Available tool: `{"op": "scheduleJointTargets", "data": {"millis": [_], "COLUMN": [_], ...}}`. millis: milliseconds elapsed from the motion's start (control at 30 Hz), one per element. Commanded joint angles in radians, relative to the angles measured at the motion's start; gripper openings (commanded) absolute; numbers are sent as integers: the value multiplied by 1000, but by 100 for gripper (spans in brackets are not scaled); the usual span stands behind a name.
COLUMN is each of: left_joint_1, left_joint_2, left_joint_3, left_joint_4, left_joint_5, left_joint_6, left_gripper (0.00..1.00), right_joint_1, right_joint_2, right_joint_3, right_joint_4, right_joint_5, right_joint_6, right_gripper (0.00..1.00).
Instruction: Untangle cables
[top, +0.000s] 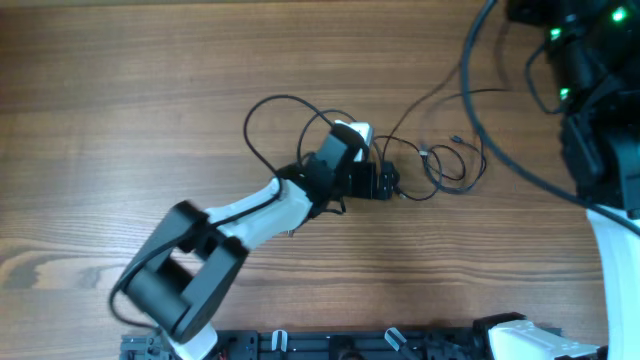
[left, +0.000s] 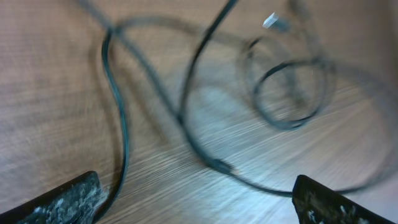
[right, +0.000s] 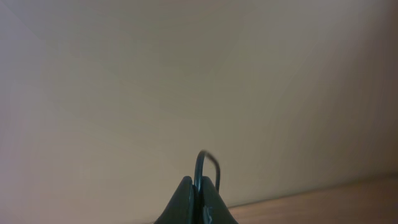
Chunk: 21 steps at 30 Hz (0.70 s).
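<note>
Black cables (top: 432, 176) lie just right of the wide-open left pincer (top: 392, 184), mid-frame; the right pincer (right: 198, 183) clenches one loop.

Looks like a robotics lab bench: wood-grain table (top: 120, 120), black-and-white robot arm (top: 250, 220) mounted at 7 o'clock, second arm (top: 600, 150) at 2 o'clock, black mounting rail (top: 330, 345) at 6 o'clock, plain beige wall (right: 186, 74).
</note>
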Motion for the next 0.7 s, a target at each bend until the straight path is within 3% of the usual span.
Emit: {"op": "scheduleJointTargets", "data": {"millis": [0,133,267,433,567,667], "left_joint_1": [-9,6,39,85,112,116], "left_joint_2": [85,102,102,105,105,105], "left_joint_3": [0,0,0,0,0,0], "left_joint_4": [-2,2,-28,-69,-80,-80], "left_joint_5": [-64,-68,-69,-91,-121,-121], "left_joint_6": [1,-55,-114,-230,-284,-284], "left_gripper": [100,98,71,69,53,49], "right_joint_1": [-101,-204,-353,-603,-725,-778], "right_joint_2": [4,36,47,35,60,118], "right_joint_3": [18,18,19,20,16,16], "right_joint_4": [-37,-100,-73,0,-51,-125], "right_joint_5": [57,53,52,-56,-74,-75], "right_joint_6": [4,46,77,111,82,40], "right_gripper": [8,9,9,10,10,13]}}
